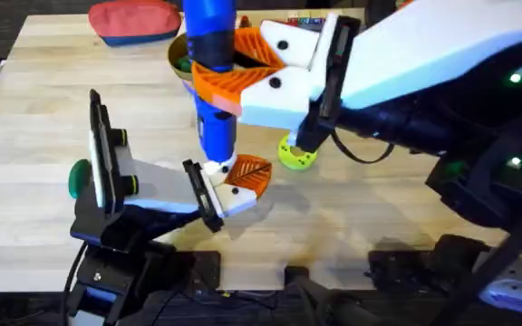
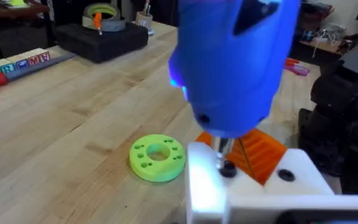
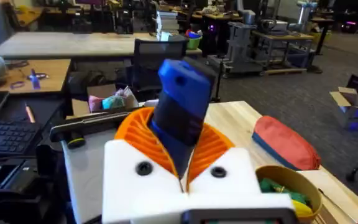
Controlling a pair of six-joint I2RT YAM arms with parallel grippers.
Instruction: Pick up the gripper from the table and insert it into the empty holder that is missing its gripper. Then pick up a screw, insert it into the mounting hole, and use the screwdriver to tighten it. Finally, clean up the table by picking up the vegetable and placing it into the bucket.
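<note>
The right tool [image 1: 229, 77] clamps the rigid blue screwdriver [image 1: 214, 109] mid-barrel, tip seated on the screw [image 2: 227, 168]. Top-heavy; keep vertical. Left tool is closed.

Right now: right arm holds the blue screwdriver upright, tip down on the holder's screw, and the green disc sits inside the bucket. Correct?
Not quite. The green disc lies on the table, beside the holder, not inside the bucket; the overhead view shows it. The rest stands: the right gripper holds the screwdriver upright, its tip down on the holder's screw.
</note>
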